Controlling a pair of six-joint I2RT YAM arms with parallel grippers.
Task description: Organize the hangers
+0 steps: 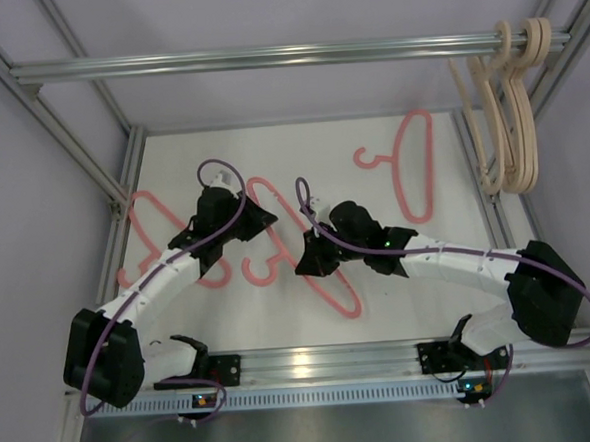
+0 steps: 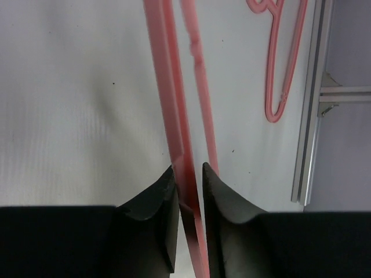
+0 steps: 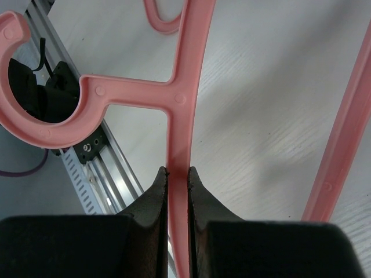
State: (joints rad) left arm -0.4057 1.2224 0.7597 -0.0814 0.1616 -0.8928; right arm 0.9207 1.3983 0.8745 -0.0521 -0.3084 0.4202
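The left claw (image 2: 186,174) pinches a pink hanger (image 2: 173,98), and the right claw (image 3: 177,174) pinches the same pink hanger (image 3: 186,69). This looks like mid-pickup. Next, it probably needs lifting to the rail (image 1: 265,56) beyond them.

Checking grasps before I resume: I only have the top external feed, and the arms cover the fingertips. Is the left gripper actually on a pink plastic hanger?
Observer: Yes. In the left wrist view the left gripper has its jaws pressed on either side of a thin pink plastic hanger bar.
Operator: And the right one?
Observer: The right gripper is shut on the same pink hanger, on the straight arm just below where the hook branches off.
Operator: Which way does that hook go?
Observer: In the right wrist view the curved hook branches off to the left of the fingers, toward the aluminium rail at the table edge.
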